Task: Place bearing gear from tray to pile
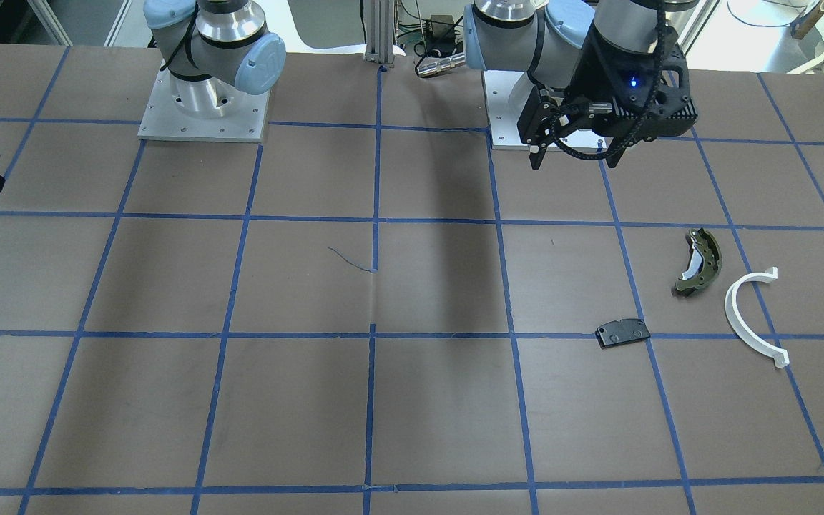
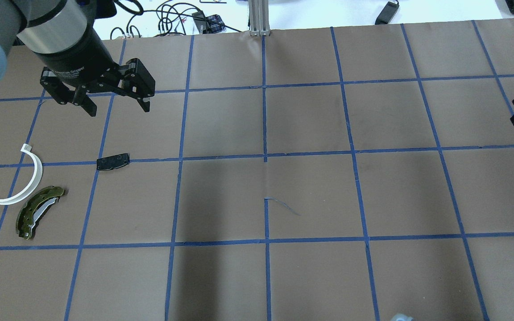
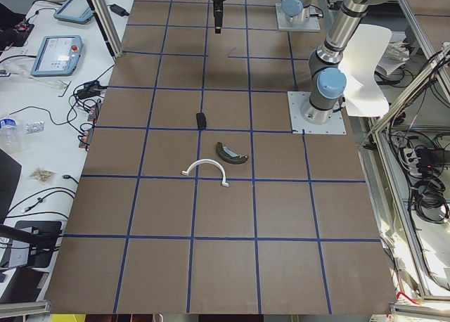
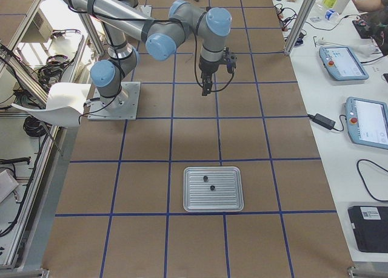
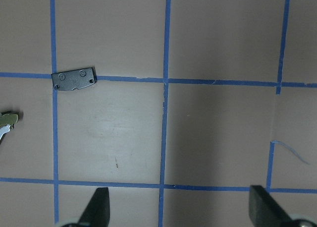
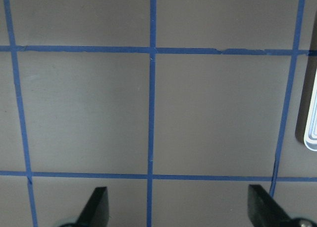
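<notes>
Only the view from the table's right end shows the ribbed silver metal tray whole. On it lie two small dark parts, apart, too small for me to tell which is the bearing gear. My right wrist camera catches just a sliver of the tray's rim. My right gripper hangs with jaws spread and empty over the brown, blue-taped table; the overhead and front views cut it off at the frame edge. My left gripper also has its jaws wide apart, holding nothing, near the pile: a flat black rectangular pad, a white plastic half-ring and an olive-green curved brake shoe, each lying apart. My left wrist camera shows the pad and only the shoe's tip. I can read no lettering on my left gripper's body
</notes>
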Tool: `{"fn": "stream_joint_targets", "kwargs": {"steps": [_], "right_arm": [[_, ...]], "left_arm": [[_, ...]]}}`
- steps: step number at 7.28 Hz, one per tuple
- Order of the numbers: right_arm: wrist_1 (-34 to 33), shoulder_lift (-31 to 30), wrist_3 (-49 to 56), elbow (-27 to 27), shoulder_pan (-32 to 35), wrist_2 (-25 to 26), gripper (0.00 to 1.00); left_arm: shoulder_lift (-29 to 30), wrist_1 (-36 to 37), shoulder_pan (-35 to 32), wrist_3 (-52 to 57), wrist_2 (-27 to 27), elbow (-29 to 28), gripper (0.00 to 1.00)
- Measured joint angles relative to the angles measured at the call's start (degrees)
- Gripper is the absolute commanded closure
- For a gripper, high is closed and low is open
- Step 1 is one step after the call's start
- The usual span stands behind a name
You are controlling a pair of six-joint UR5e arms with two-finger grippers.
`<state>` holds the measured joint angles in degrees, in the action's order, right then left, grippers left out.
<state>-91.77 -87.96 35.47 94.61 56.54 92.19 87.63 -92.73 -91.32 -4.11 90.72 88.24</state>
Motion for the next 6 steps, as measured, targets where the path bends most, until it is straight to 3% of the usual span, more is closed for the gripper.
{"fn": "stream_joint_targets", "kwargs": {"steps": [6], "right_arm": [[-25.4, 16.1, 27.8, -0.7, -11.7, 0.6, 0.0]], "left_arm": [[-0.3, 0.0, 0.0, 0.2, -0.1, -0.2, 0.0]]}}
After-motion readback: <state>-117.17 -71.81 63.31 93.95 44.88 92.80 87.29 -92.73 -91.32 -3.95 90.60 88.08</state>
